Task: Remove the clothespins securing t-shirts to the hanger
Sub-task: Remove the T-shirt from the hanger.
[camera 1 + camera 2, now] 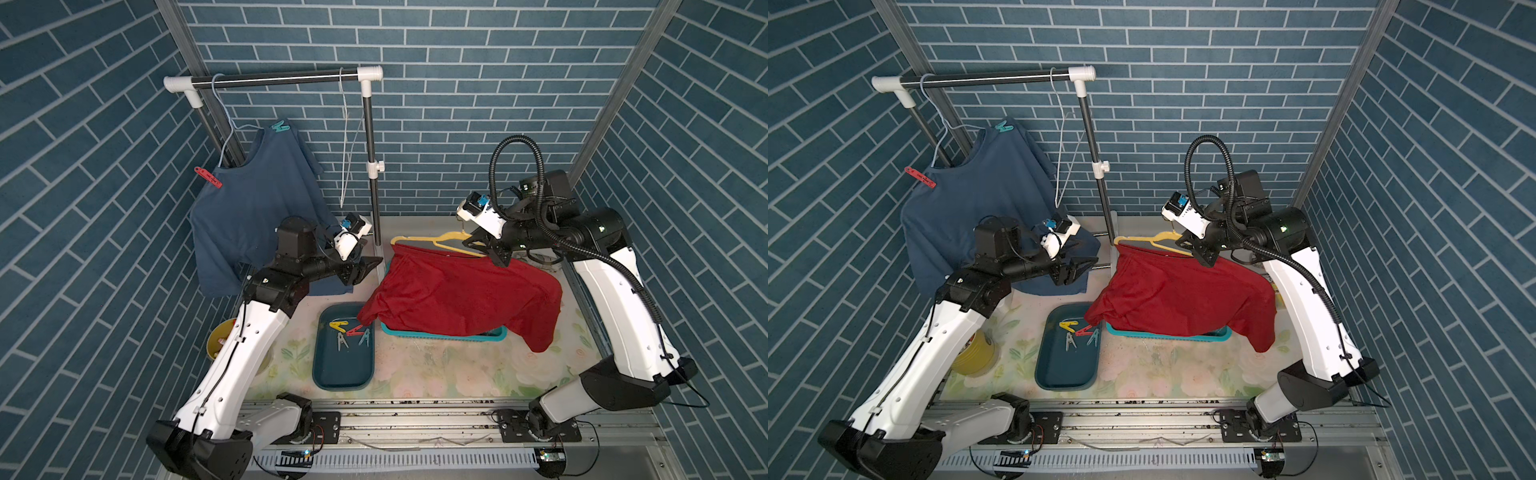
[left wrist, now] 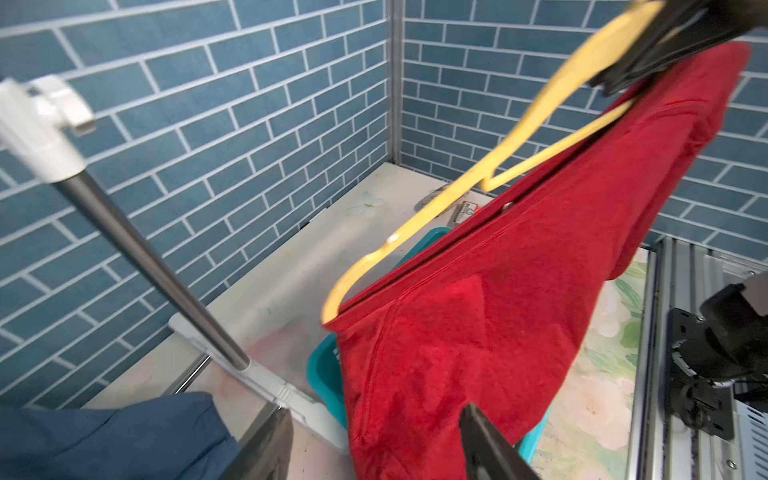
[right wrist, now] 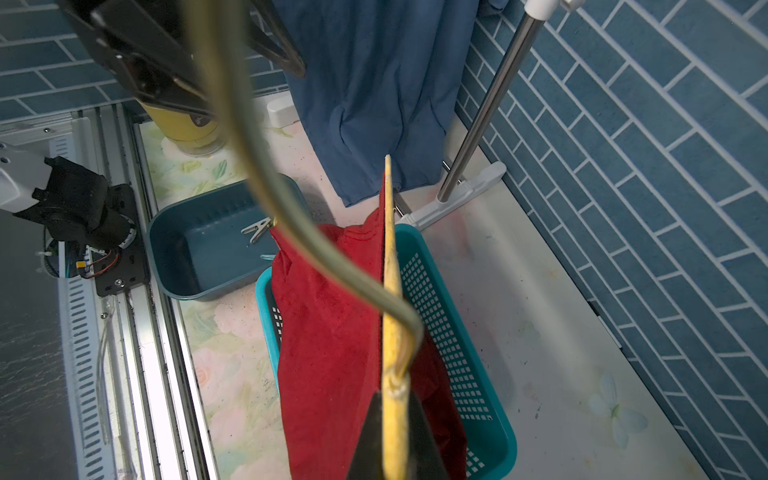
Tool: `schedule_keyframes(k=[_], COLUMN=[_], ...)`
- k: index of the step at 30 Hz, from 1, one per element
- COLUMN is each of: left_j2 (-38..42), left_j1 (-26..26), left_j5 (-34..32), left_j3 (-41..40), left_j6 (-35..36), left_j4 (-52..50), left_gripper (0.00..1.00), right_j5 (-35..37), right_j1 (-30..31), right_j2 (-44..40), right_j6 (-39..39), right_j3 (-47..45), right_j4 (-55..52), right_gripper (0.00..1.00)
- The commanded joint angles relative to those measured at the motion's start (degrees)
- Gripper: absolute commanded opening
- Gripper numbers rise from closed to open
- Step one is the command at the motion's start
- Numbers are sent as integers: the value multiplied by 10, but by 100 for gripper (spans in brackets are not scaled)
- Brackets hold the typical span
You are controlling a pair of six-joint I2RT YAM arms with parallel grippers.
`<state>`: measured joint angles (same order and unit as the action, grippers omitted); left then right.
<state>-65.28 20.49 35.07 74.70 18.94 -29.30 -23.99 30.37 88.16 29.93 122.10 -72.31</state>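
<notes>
Two clothespins grip the blue shirt (image 1: pixel 257 208). A teal pin (image 1: pixel 279 126) sits on its top edge, high above and beyond the left gripper (image 1: pixel 369 266). A red pin (image 1: pixel 208 176) sits on the shoulder, up and well to that gripper's left. The shirt itself hangs just behind the gripper and its arm.

Four more pins lie bunched at the far end of the tray (image 1: pixel 340 370), below the left gripper and nearer the robot's base. They are a yellow pin (image 1: pixel 338 324), another red pin (image 1: pixel 355 330), a grey pin (image 1: pixel 342 341) and another teal pin (image 1: pixel 365 336).

The left gripper's jaws stand wide apart with nothing between them. In the wrist view its fingers (image 2: pixel 266 444) frame the red shirt (image 2: pixel 478 332), which hangs just to the gripper's right without touching it.

That shirt hangs on a yellow hanger (image 1: pixel 419 240). The right gripper (image 1: pixel 496 257) is closed tight on the hanger near its hook, with the bar pinched between its pads in the wrist view (image 3: pixel 392 415). Below this gripper the cloth sags over a teal basket (image 1: pixel 415 336), and one sleeve spills over the side nearer the right arm.

The rack's post (image 1: pixel 376 199) stands just beyond the left gripper, between the two grippers. A bare wire hanger (image 1: pixel 345 137) hangs from the rail (image 1: pixel 274 79) overhead.
</notes>
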Motion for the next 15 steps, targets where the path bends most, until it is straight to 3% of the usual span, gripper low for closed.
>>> schedule_keyframes(k=[1,12,15], left_j2=[-23,-175,-211], left_j1=[47,96,126], left_j5=[-37,25,23], left_j3=[43,193,235], left_j6=[84,154,188], left_j4=[-39,-125,-176], left_gripper=[69,70,62], right_j5=[-60,-165,-158], right_j1=[6,12,12], right_j2=[2,-40,-50], right_j6=[12,18,16], right_j3=[14,-44,-58], right_j4=[-21,-18,-3], right_gripper=[0,0,0])
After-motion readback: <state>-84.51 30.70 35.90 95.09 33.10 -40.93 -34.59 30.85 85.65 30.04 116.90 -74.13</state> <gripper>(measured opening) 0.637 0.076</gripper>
